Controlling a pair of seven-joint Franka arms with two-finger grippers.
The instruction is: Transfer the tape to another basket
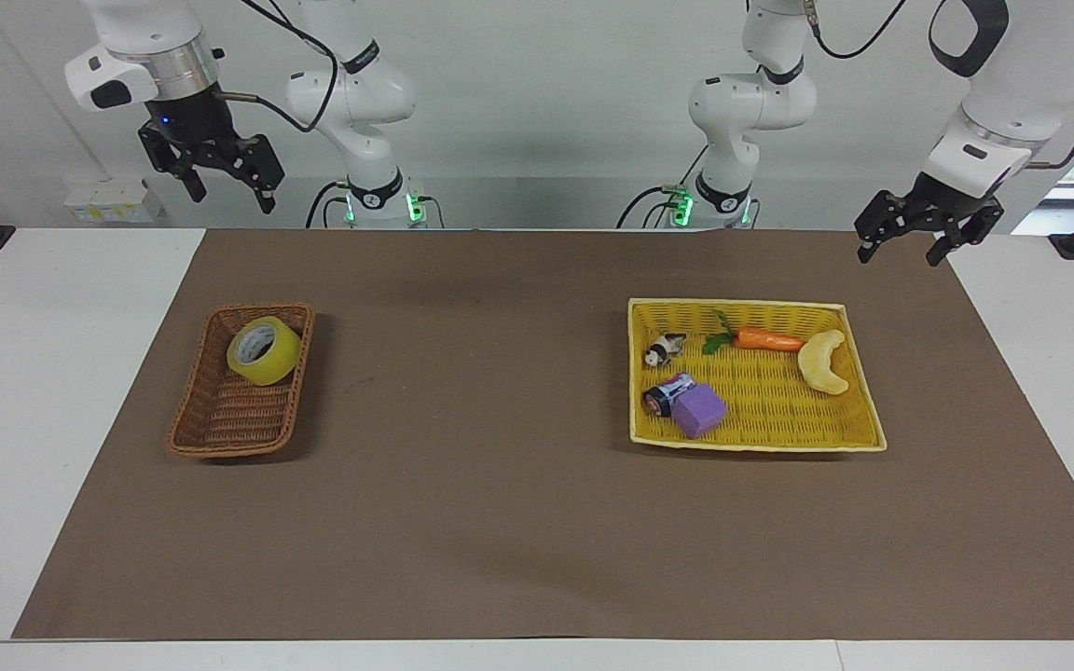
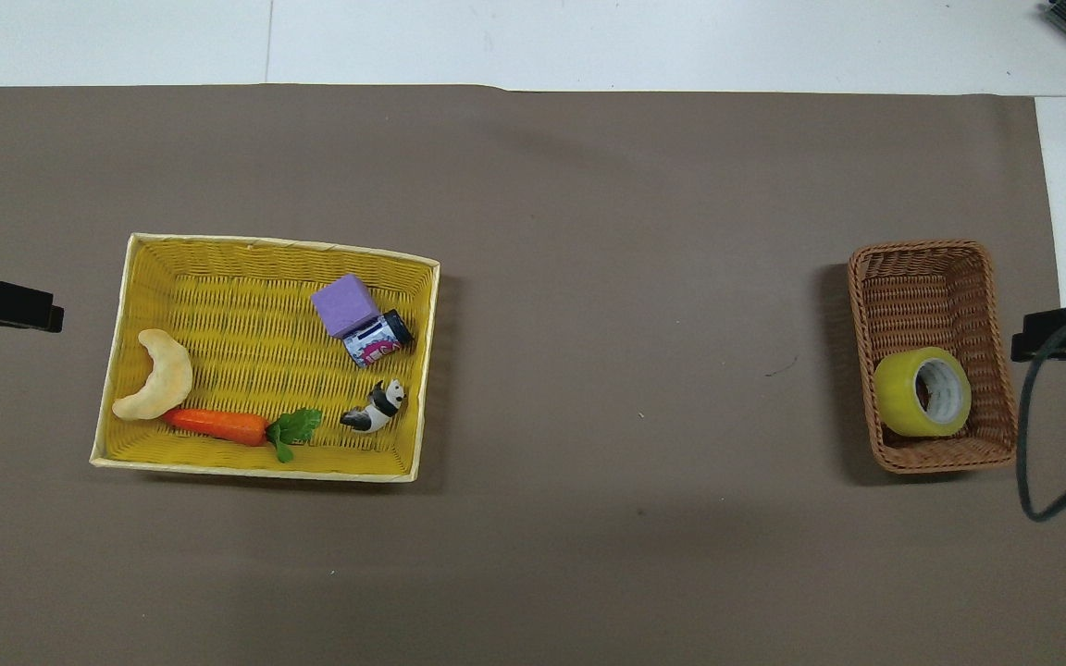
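Observation:
The yellow tape [image 1: 264, 350] lies tilted in the brown wicker basket [image 1: 220, 419], in the part nearest the robots, at the right arm's end of the table; it also shows in the overhead view [image 2: 923, 392], as does the basket [image 2: 922, 287]. My right gripper [image 1: 231, 194] hangs open and empty, high in the air above the table's edge by that basket; only its tip [image 2: 1065, 335] shows from overhead. My left gripper [image 1: 901, 252] hangs open and empty above the mat's edge at the left arm's end and waits.
A flat yellow woven tray [image 1: 849, 438] at the left arm's end holds a carrot [image 1: 765, 339], a pale crescent toy [image 1: 824, 362], a purple block [image 1: 699, 410], a small can [image 1: 666, 394] and a panda figure [image 1: 663, 350]. A brown mat [image 1: 500, 503] covers the table.

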